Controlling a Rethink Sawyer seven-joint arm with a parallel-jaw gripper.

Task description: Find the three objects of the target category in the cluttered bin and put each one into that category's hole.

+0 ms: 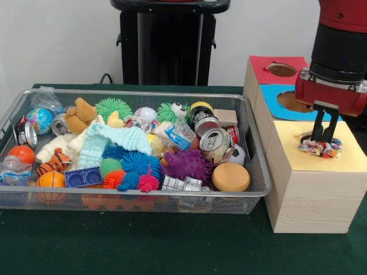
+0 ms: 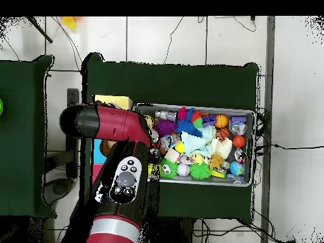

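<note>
Jaws (image 1: 324,137) over crumpled wrapper (image 1: 321,148) on yellow-topped box (image 1: 321,172), beside bin (image 1: 252,172).

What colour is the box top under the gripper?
Yellow box top, clearest in the front view, beneath the gripper.

arm (image 1: 342,51): red and black, descending vertically at right | gripper (image 1: 323,137): pointing straight down, jaws close together, pinching a crumpled wrapper (image 1: 321,148)

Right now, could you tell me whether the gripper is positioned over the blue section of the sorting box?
No, in the front view the gripper is over the yellow section, at a crumpled wrapper lying by its hole.
</note>
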